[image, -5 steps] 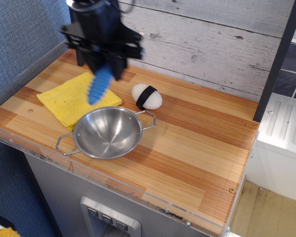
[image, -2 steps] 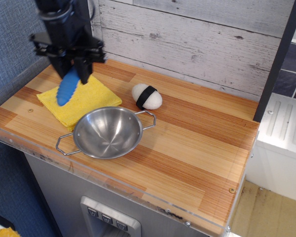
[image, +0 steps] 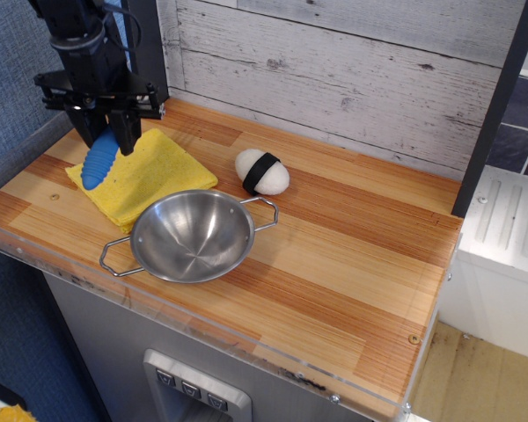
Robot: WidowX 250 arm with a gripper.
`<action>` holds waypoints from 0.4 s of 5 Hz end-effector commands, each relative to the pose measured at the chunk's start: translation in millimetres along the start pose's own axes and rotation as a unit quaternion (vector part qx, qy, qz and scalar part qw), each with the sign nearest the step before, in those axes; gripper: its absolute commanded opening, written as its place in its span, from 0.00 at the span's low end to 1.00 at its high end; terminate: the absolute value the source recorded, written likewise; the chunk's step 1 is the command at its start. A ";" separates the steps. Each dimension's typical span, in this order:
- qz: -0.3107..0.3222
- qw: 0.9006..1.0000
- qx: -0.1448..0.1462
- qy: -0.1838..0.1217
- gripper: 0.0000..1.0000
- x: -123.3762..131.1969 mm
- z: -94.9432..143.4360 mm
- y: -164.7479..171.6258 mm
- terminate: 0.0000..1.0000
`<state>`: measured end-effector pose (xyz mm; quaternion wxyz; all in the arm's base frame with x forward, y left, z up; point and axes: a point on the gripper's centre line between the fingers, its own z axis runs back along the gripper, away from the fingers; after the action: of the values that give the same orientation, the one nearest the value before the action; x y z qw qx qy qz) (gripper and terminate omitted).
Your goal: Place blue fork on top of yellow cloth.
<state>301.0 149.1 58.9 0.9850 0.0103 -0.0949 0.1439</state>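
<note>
The yellow cloth [image: 150,180] lies flat on the left part of the wooden counter. My black gripper [image: 108,127] hangs over the cloth's left side, shut on the blue fork [image: 99,163]. The fork's ribbed blue handle points down and to the left, its lower end over the cloth's left corner. The grey fork head is hidden inside the gripper. I cannot tell whether the handle touches the cloth.
A steel bowl [image: 192,236] with two wire handles stands just in front of the cloth, touching its front edge. A white sushi-like piece with a black band [image: 261,171] lies to the right of the cloth. A grey plank wall [image: 352,70] runs behind, and a blue wall stands at the left.
My gripper has carried the blue fork leftward, from above the cloth's right side to its left side, and it now sits slightly lower.
</note>
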 end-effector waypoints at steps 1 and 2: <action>-0.003 1.000 -0.005 0.012 0.00 8.9 -17.6 -8.3 0.00; -0.002 1.000 -0.003 0.026 0.00 7.6 -28.2 -5.8 0.00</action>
<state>313.9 142.7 17.6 0.9884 -0.0046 -0.0466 0.1448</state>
